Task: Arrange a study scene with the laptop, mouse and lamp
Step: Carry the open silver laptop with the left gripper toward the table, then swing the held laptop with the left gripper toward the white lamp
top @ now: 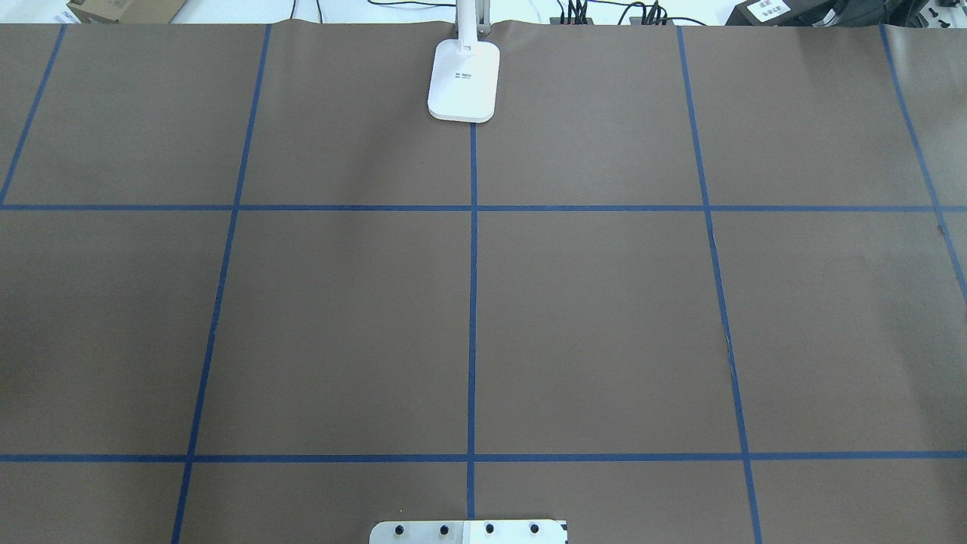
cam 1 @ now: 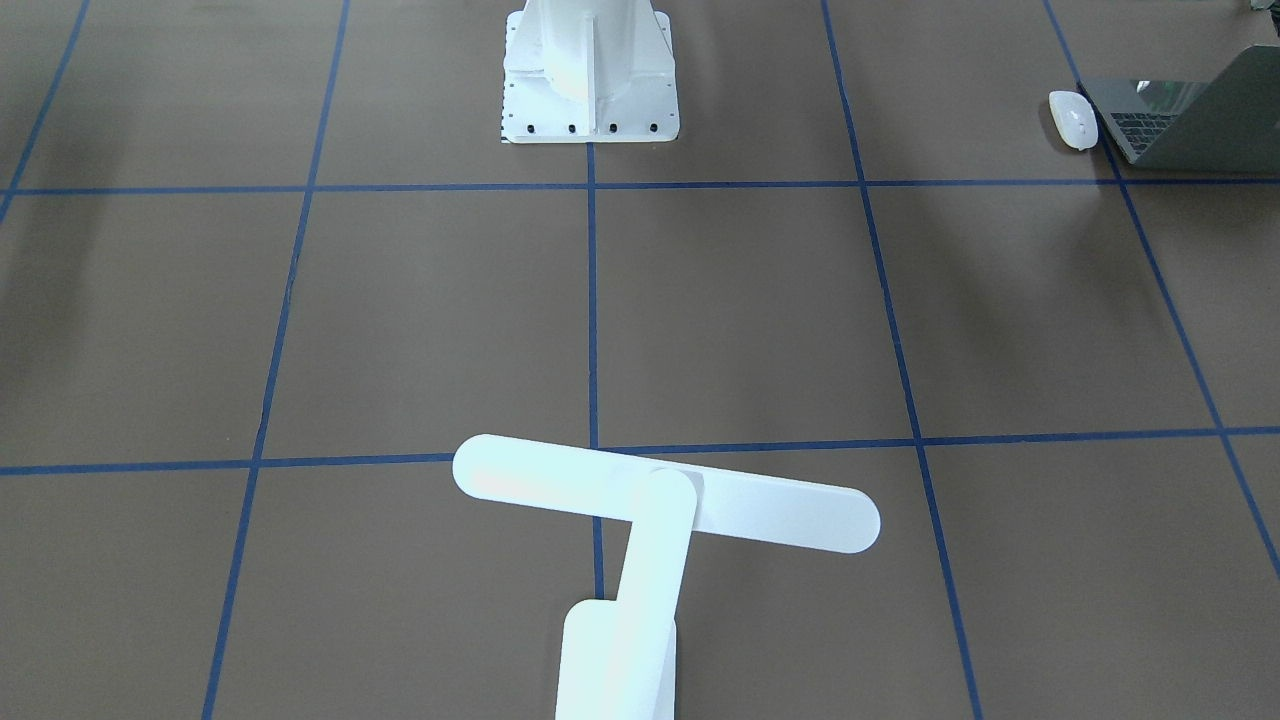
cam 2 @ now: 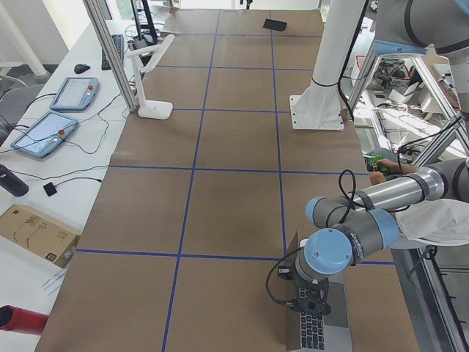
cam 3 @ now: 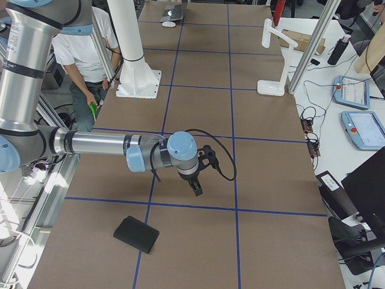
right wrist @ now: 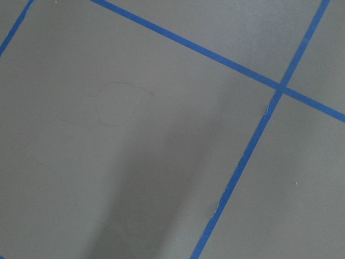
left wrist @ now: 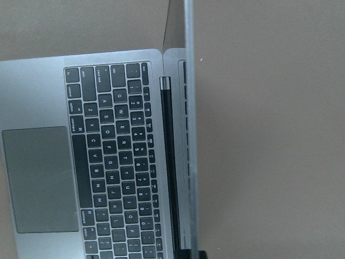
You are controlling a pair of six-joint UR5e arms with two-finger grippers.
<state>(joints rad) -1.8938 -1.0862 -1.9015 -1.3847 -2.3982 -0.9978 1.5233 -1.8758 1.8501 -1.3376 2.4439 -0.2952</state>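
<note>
The laptop [cam 1: 1190, 110] stands open at the table's end on my left side. The left wrist view shows its black keys, grey trackpad [left wrist: 40, 178] and upright lid [left wrist: 188, 135] edge-on from above. The white mouse [cam 1: 1072, 118] lies just beside it. The white lamp [cam 1: 660, 500] stands at the far middle edge, its base [top: 464, 79] on the centre line. My left gripper [cam 2: 311, 302] hangs over the laptop's lid; it is shut on the lid's edge. My right gripper [cam 3: 197, 191] points down over bare table; it is open.
The white bolted pedestal [cam 1: 590, 70] stands at the robot's side, mid-table. A thin black square pad [cam 3: 137, 233] lies near the table's end on my right side. A person [cam 3: 90, 54] stands behind the robot. Tablets and cables lie past the far edge.
</note>
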